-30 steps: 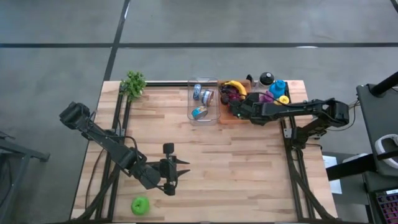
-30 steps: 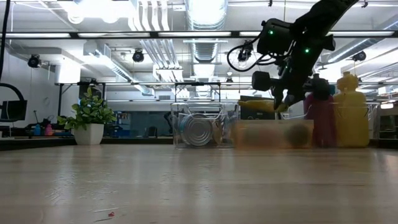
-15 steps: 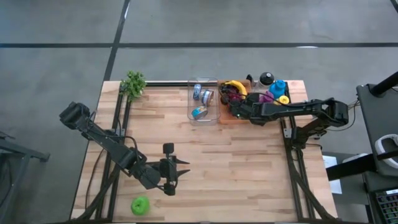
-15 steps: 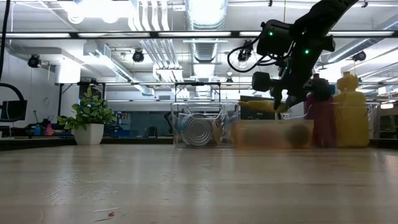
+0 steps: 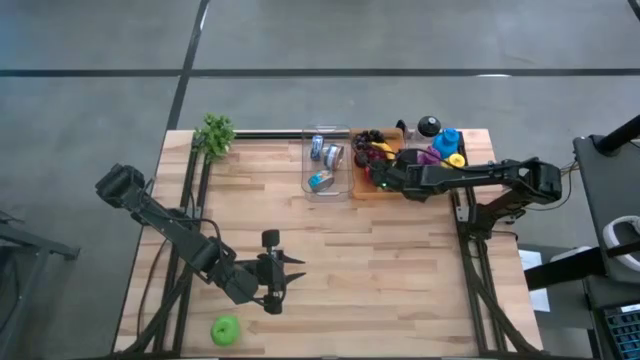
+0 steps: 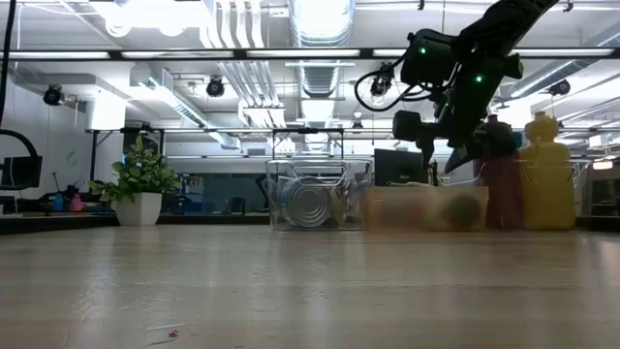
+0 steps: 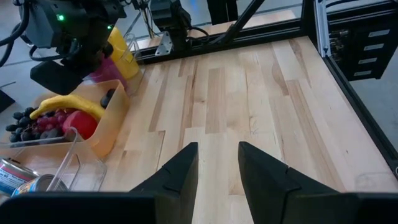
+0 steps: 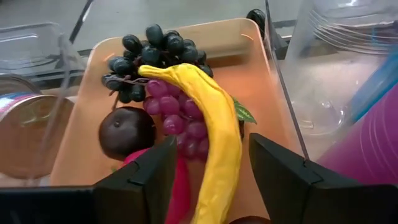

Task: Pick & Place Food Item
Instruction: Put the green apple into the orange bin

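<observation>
Here your right gripper (image 8: 208,180) hangs over the orange tray (image 8: 249,81) at the back of the table, just right of centre, its fingers spread apart with nothing between them; the banana (image 8: 214,124) lies directly below the gap, resting on the other fruit and not in the grip. That looks like a release pose: the fruit sits freely in the tray, so the placing seems done or nearly so.

The banana is smooth, curved and bright yellow, draped across a bunch of purple grapes (image 8: 177,115). Behind it sits a cluster of darker, near-black grapes (image 8: 146,53), glossy and round, and beside it a dark plum (image 8: 127,134) with a dull sheen. The tray is shallow, rounded plastic. Next to it stands a clear plastic bin (image 5: 327,160) holding tins (image 5: 322,148).

Your left gripper (image 5: 290,272) waits well above the bare wooden table (image 5: 400,270), near the front, fingers partly apart and holding nothing. A green fruit (image 5: 226,329) lies near it at the table's front edge.
</observation>
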Motion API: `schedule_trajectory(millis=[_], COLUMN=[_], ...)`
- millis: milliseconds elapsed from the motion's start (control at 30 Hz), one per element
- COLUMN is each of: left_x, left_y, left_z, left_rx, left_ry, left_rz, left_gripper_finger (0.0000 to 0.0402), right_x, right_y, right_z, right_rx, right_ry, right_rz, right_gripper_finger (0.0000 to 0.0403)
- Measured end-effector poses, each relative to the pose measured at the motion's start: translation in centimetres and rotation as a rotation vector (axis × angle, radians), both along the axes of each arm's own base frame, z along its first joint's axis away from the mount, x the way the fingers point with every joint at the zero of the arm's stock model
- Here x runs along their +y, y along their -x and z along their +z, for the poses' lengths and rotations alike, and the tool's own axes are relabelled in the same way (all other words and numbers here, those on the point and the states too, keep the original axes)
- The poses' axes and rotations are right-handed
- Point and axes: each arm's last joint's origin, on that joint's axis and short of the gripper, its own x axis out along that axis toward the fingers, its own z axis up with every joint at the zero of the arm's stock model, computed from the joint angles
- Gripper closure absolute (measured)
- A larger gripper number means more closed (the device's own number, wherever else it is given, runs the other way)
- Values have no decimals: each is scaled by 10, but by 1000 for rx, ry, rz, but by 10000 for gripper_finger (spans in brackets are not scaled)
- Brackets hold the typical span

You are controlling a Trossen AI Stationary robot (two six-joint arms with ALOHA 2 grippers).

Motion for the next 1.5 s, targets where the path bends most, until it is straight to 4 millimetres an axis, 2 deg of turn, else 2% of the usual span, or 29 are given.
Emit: schedule_trajectory(millis=[300,700,1100,1267,1500], left_x=[0,-3,-8,-13,-30], left_y=[0,3,8,17,33], left_z=[0,0,16,14,7], left_rx=[-1,12,60,121,239], left_ry=[7,-25,-39,5,201], left_rz=[4,-23,-32,-22,-100], left_gripper_finger=[284,284,284,284,284], right_x=[21,71,92,104,123], right_y=[0,3,4,5,8], right_z=[16,42,45,46,47], right_rx=[13,36,74,73,71], right_ry=[38,209,265,286,322], right_rz=[142,359,450,496,557], right_gripper_finger=[212,237,263,274,287])
